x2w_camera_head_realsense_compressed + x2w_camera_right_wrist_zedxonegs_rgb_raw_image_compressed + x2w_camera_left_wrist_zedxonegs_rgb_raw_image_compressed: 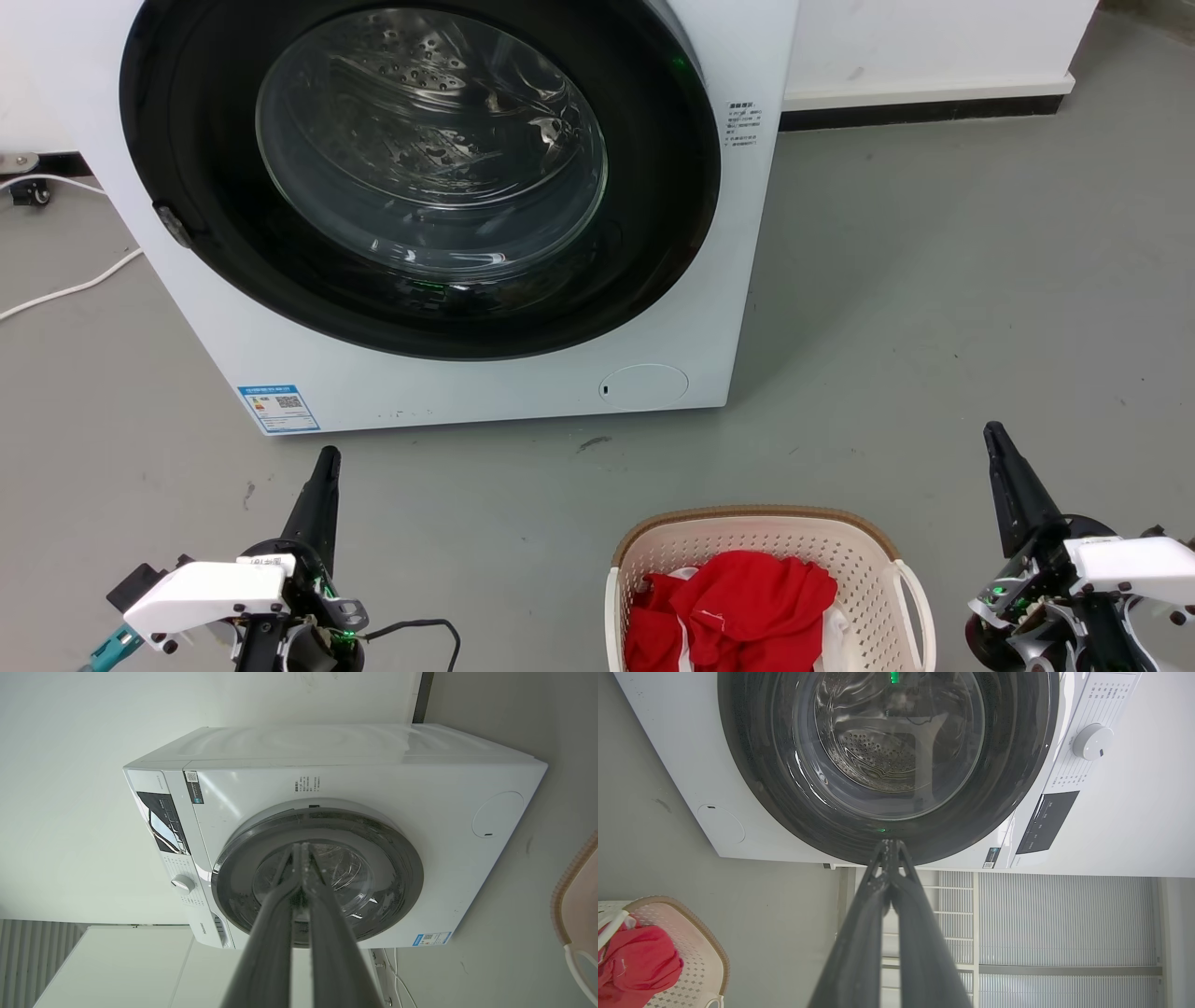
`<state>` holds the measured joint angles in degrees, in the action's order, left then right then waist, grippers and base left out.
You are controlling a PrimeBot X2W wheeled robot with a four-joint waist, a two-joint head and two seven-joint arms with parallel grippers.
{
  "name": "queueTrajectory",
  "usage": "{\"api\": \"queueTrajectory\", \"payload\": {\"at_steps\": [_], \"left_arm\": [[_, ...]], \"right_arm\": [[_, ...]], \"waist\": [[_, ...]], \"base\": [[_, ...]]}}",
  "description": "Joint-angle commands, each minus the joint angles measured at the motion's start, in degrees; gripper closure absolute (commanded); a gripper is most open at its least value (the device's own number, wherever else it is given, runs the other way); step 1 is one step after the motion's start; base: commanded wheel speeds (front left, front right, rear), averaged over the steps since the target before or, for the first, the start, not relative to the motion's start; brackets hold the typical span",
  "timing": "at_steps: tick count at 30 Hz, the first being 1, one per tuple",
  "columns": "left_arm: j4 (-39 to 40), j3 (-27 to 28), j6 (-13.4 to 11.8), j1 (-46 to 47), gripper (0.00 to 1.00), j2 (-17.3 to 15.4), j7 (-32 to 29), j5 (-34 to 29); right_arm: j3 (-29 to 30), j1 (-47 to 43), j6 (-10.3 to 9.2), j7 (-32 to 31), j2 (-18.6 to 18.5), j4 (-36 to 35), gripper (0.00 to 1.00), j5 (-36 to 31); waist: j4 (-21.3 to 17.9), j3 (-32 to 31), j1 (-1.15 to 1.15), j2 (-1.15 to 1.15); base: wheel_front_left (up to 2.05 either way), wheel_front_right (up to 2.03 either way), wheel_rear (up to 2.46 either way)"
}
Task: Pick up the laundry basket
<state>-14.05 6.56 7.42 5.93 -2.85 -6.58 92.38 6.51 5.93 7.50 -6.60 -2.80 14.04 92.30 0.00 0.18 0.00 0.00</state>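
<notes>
The cream-white perforated plastic laundry basket (pixel 845 560) with a brown woven-look rim stands on the grey floor (pixel 934 327), red cloth (pixel 738 597) inside. It lies between the left gripper (pixel 328 459) and right gripper (pixel 992 435), both closed and empty. A white front-loading washing machine (pixel 467 392) stands behind.

The laundry basket (pixel 868 569) is matt perforated plastic, its rim woven-look. The washing machine (pixel 467 397) has glossy door glass (pixel 429 140) and a smooth white casing.

The cream perforated laundry basket (pixel 868 560), brown-rimmed, sits upright on the grey floor, holding red cloth.
</notes>
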Motion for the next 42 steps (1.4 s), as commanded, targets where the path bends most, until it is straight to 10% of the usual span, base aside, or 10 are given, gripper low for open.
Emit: {"api": "queueTrajectory", "payload": {"at_steps": [1, 23, 24, 42], "left_arm": [[0.0, 0.1, 0.3, 0.5, 1.00, 0.0, -0.1, 0.1], [-0.3, -0.1, 0.0, -0.2, 1.00, 0.1, 0.1, 0.0], [-0.9, -0.1, -0.1, -0.6, 0.00, 0.1, 0.1, 0.0], [2.2, -2.1, -1.8, -1.2, 0.00, 0.1, 4.9, -17.5]], "right_arm": [[0.0, 0.6, -0.02, -0.1, -0.2, 0.0, 1.00, 0.2], [0.0, -0.3, 0.00, 0.1, 0.0, 0.4, 1.00, -0.1], [-0.1, -0.7, 0.00, 0.1, 0.1, 0.9, 0.00, -0.1], [-0.4, -2.9, -0.01, 4.9, 0.1, -3.9, 0.00, -19.6]], "waist": [[0.0, 0.0, 0.00, 0.00], [0.0, 0.0, 0.00, 0.00], [0.0, 0.0, 0.00, 0.00], [-0.1, 0.2, 0.00, 0.00]], "base": [[0.00, 0.00, 0.00], [0.00, 0.00, 0.00], [0.00, 0.00, 0.00], [0.00, 0.00, 0.00]]}}
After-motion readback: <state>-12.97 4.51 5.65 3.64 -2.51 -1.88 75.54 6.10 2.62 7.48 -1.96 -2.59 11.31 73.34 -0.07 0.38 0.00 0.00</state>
